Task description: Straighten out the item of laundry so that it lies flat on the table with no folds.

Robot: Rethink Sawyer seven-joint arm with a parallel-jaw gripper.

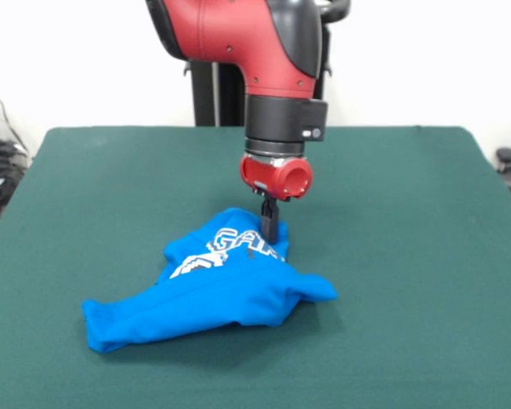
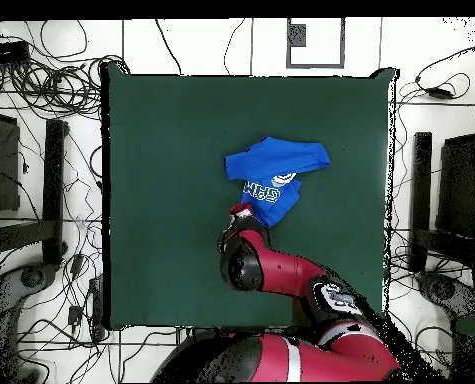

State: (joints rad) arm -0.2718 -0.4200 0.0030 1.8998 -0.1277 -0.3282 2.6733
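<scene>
Your gripper (image 1: 271, 228) is down at the small bright blue soft fabric garment (image 1: 221, 285) with white block lettering, on the wide dark green felt-topped table (image 1: 409, 256). The dark fingers (image 1: 270, 220) look drawn together, with their tips sunk into the cloth edge beside the lettering. They seem to pinch the fabric, though the contact itself is hidden in folds, so treat that as likely rather than sure.

The garment lies bunched just in front of the fingers and to one side of them. A long rumpled tail trails well away from the tips, and a short stub sits near them on the other side.

Watch for these risks:
- If the pinch holds several layers, a pull will probably drag the whole bundle and not open it.
- If the grip is shallow, the cloth may slip out once you move.
- The felt may hold the tail back and deepen the creases.

The front view gives you the height of the folds and the fingertips against the cloth. The overhead view hides the tips under the red and black arm (image 2: 281, 270), but it shows the garment's (image 2: 276, 172) outline and the bare felt on every side of it.
</scene>
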